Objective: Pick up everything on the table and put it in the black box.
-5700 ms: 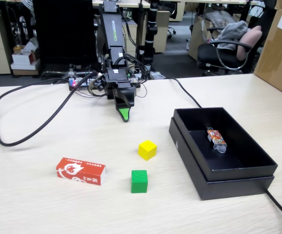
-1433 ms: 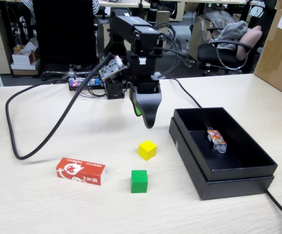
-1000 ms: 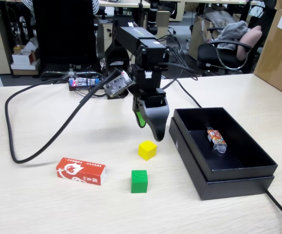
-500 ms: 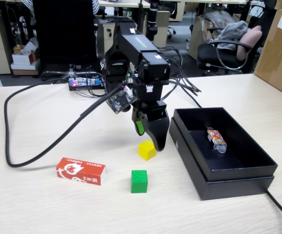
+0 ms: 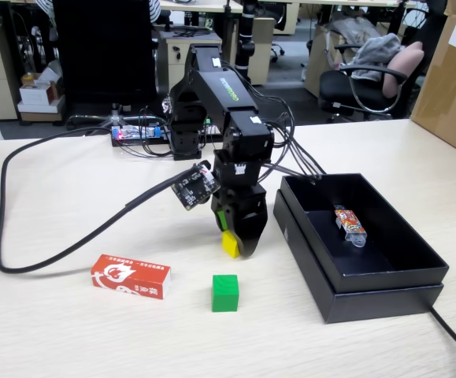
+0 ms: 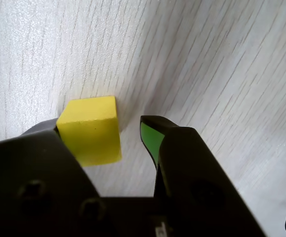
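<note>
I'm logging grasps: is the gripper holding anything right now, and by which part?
Nothing is held yet. The gripper is open around the yellow cube: one jaw lies against the cube's left side in the wrist view, with a gap to the green-padded one.

The fixed view stands off the table's [image 5: 70,331] near edge, raised and tilted down, facing the arm's base and the office behind it. It is far enough back to take in the whole arm and the tabletop on every side of the gripper [image 5: 235,240].

The wrist view rides right behind the gripper [image 6: 130,131] and looks along its jaws down onto the tabletop [image 6: 222,64], very close.

Both views share only the jaw tips, the yellow cube [image 5: 229,244] [image 6: 91,129] between them, and the wood grain just beyond.
</note>
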Controlling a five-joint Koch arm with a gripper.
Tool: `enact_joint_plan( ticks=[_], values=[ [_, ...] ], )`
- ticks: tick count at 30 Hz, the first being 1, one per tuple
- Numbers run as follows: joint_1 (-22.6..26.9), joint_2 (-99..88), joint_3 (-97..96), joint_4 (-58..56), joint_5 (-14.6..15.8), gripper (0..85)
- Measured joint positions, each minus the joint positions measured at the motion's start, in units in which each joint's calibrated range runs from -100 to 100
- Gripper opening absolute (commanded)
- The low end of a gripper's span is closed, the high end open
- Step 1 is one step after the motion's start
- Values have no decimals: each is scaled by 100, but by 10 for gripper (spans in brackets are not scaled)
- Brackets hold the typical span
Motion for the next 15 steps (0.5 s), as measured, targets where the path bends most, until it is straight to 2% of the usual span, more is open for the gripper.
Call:
enact_joint_plan(
  ticks=[3,8,10,15],
  values=[
    [0,38,0,49,10,279],
    [-5,89,0,123,20,76],
    [-15,89,0,197,49,23],
    [-34,89,82,206,54,23]
  ],
)
